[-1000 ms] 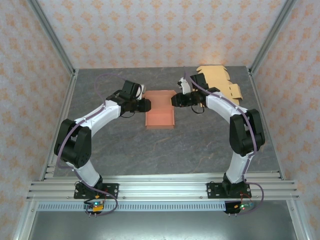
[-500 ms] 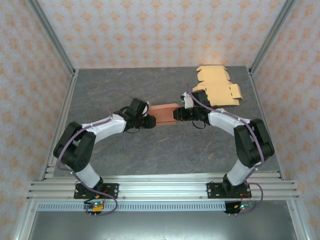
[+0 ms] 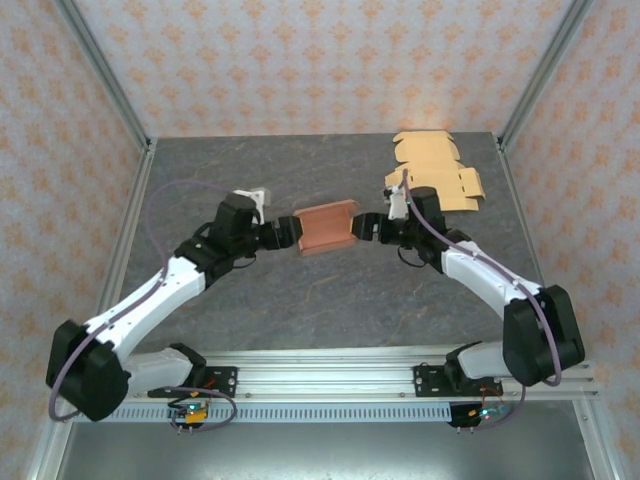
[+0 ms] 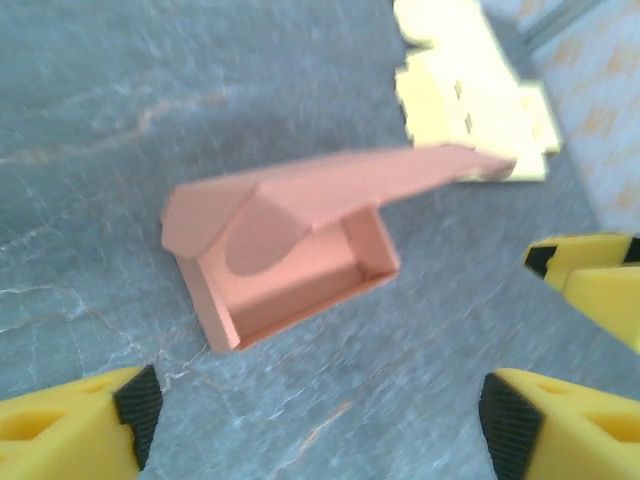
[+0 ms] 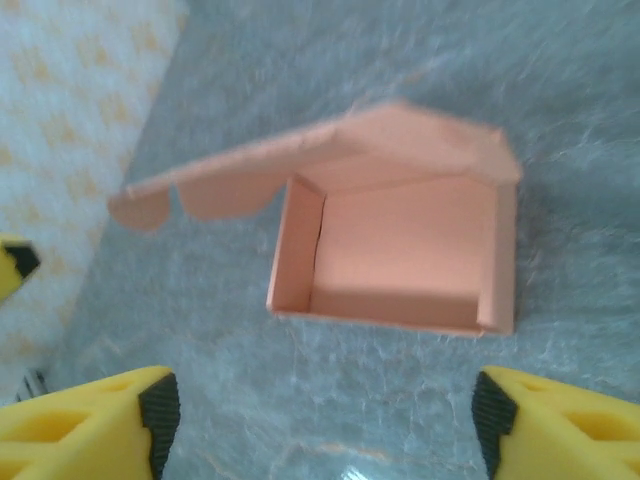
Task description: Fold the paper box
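- Closing the lid looks like the step in hand. The salmon paper box (image 3: 325,228) sits on the grey bench (image 3: 300,310) about midway across, with its tray already formed and its lid (image 4: 370,175) propped half open above it.
- The left claw (image 3: 283,234) flanks the box's left end and the right claw (image 3: 368,228) its right end, both held well above the bench, clear of it.
- In the wrist views each claw has its fingers (image 4: 80,430) spread wide with nothing between them, and the box lies ahead on the bench.
- Flat tan box blanks (image 3: 437,170) lie at the far right, well apart from the work.
- Next, I judge, one claw should steady the tray while the other presses the lid down and tucks its scalloped front flap (image 5: 190,195) inside the front wall.
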You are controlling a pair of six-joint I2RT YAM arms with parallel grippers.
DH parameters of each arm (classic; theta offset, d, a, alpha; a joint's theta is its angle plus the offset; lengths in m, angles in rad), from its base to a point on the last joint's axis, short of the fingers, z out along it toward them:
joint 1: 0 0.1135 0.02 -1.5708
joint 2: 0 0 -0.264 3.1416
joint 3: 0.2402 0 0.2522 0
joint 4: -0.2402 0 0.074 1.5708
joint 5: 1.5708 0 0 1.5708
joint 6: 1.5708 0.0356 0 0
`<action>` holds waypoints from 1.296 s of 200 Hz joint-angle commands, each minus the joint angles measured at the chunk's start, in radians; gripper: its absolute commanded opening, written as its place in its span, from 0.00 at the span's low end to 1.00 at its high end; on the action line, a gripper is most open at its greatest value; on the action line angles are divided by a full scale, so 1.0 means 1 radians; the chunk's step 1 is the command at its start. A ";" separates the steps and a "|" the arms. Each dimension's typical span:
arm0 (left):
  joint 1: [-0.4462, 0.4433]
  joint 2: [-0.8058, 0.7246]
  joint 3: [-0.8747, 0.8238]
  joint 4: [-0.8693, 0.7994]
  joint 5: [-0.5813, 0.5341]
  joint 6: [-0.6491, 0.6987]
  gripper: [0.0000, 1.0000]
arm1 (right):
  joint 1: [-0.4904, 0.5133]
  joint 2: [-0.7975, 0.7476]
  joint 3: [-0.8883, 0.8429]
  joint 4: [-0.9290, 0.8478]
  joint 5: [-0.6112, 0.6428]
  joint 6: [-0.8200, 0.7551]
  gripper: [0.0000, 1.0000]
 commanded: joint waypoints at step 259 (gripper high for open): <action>0.102 0.468 0.161 0.208 0.194 -0.757 0.75 | -0.051 0.541 0.532 -0.280 -0.171 0.909 0.67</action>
